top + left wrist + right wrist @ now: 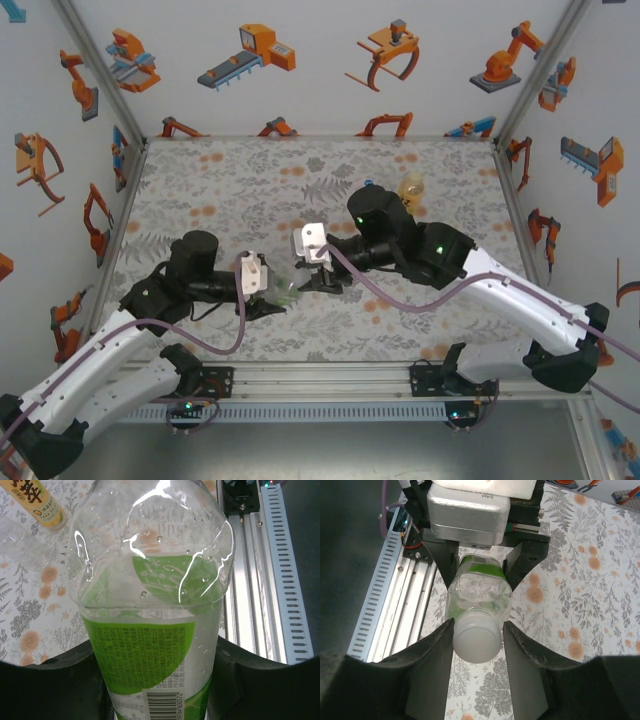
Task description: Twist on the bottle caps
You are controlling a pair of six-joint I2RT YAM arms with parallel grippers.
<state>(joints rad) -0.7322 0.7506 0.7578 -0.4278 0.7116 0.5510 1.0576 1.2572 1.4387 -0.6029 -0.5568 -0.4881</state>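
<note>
Right wrist: right gripper (479, 627) pinched white cap (476, 642) on green bottle (479, 592), left gripper (155, 680) clamped its body; yellow bottle (42, 505), clear bottle (22, 545) probably pending.

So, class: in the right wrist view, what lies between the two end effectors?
In that view, the green-labelled bottle, gripped by the left end effector, with its white cap between the fingers of the right end effector.

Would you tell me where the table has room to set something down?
Bare: the far-left cloth by the left wall. Crowded: the centre, where left gripper holds the green bottle and right gripper its cap; yellow bottle far right.
</note>
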